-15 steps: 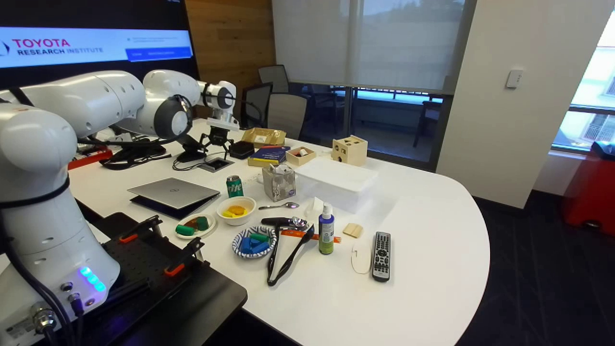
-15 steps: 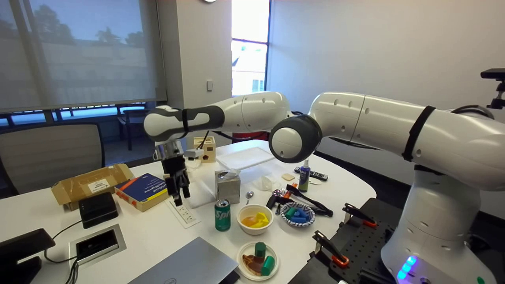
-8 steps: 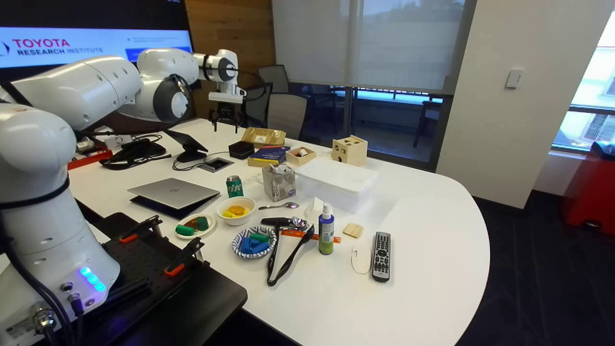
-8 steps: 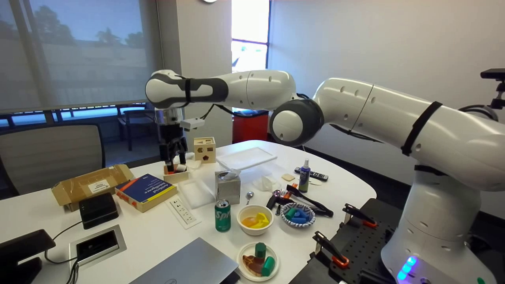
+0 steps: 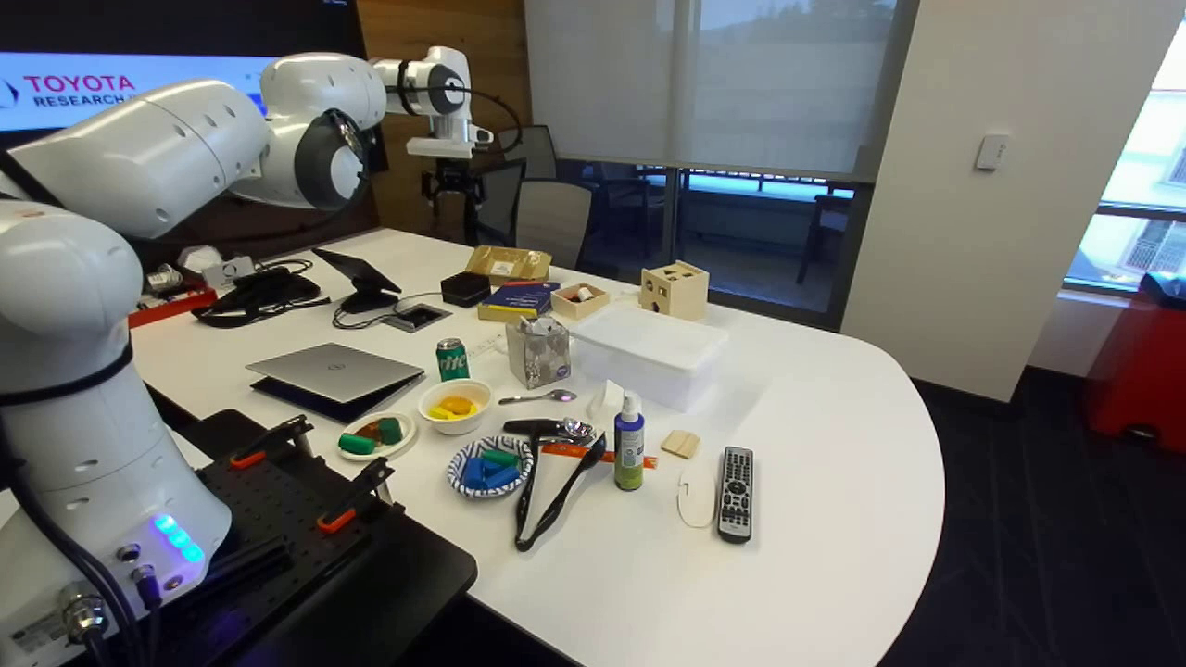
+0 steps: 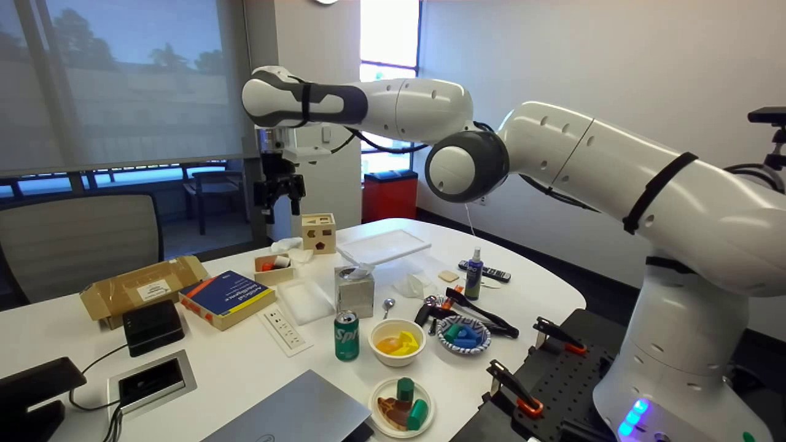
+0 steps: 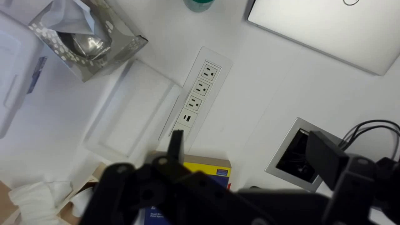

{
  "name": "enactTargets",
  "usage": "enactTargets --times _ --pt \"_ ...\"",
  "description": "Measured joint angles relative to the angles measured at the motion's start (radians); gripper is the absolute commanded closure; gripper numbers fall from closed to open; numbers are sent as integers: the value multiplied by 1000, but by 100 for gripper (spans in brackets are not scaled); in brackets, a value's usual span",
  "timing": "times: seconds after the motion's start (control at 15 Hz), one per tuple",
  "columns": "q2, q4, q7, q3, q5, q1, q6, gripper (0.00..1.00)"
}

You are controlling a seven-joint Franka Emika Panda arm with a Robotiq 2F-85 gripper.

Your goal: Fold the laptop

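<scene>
Overall, the gripper (image 7: 248, 142) has its two fingers (image 7: 177, 145) spread wide, the white table (image 5: 815, 445) showing through the gap between them in the wrist view. In both exterior views it hangs in the air at the end of the white arm (image 6: 427, 107), high above the table and well apart from the laptop (image 5: 335, 371). The laptop rests on the table, its grey lid (image 6: 301, 411) lying low over the dark base (image 5: 306, 397), a sliver of which shows in both exterior views; whether the two touch, I cannot tell. Just beside it sits a plate (image 6: 385, 389) with two green pieces (image 6: 417, 414) and a brown piece (image 6: 393, 411) on it, and near by a green can (image 6: 347, 336) stands upright next to a white bowl (image 6: 396, 361) holding yellow pieces (image 6: 406, 342). From the wrist, the lid appears at the upper right, cut off at the edge, with an outlet strip (image 7: 197, 97) running up the middle near a tissue box (image 6: 355, 294), and a blue and yellow book (image 6: 227, 298) lies partly hidden behind the gripper's dark body
</scene>
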Motion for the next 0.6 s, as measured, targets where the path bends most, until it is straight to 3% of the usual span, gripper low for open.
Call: enactTargets --times 0.27,0.6 --pt "-18 0 76 -1 0 -21 0 0" --pt "-19 -14 78 -1 0 -21 1 0"
